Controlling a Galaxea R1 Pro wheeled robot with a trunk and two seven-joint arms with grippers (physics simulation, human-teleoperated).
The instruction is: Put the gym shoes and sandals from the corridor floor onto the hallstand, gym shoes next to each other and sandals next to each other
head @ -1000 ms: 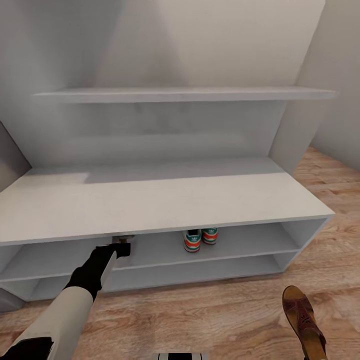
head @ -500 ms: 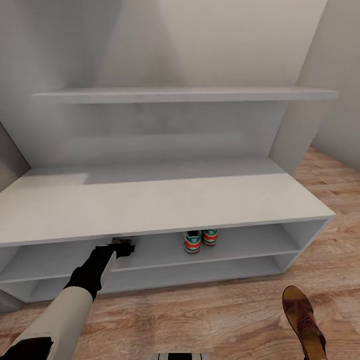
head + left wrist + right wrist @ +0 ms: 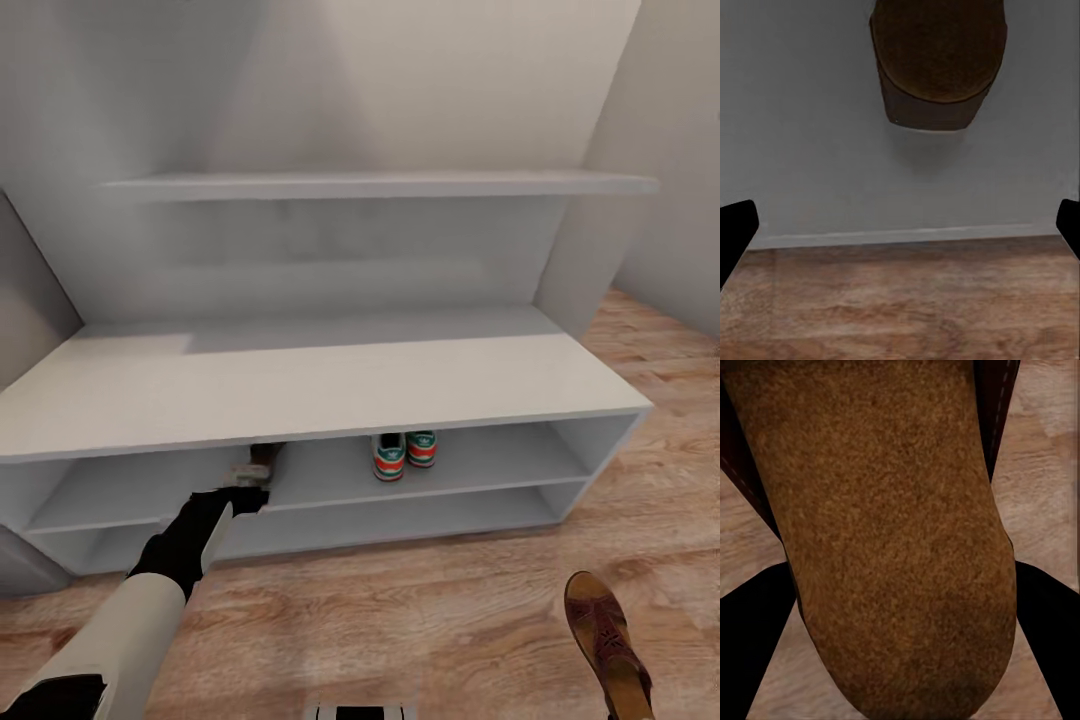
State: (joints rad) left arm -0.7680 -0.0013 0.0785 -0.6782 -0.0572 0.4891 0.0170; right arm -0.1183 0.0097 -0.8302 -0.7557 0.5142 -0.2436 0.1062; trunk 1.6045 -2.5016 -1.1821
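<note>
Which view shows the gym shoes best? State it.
The head view: the gym shoes stand side by side on the hallstand's upper open shelf, heels outward. Both wrist views give brown sandals instead.

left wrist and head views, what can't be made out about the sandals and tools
- Sandal on the shelf: left wrist view's edge cuts it off; in the head view, the bench top hides most of it.
- Left tool: fingertips barely show at the frame edges.
- Second sandal: cut by the head view's edge; what holds it is unseen.

The hallstand [image 3: 330,385] top is hiding the gym shoes' [image 3: 405,453] fronts; the frame edge is cutting 1 sandal [image 3: 606,640].
</note>
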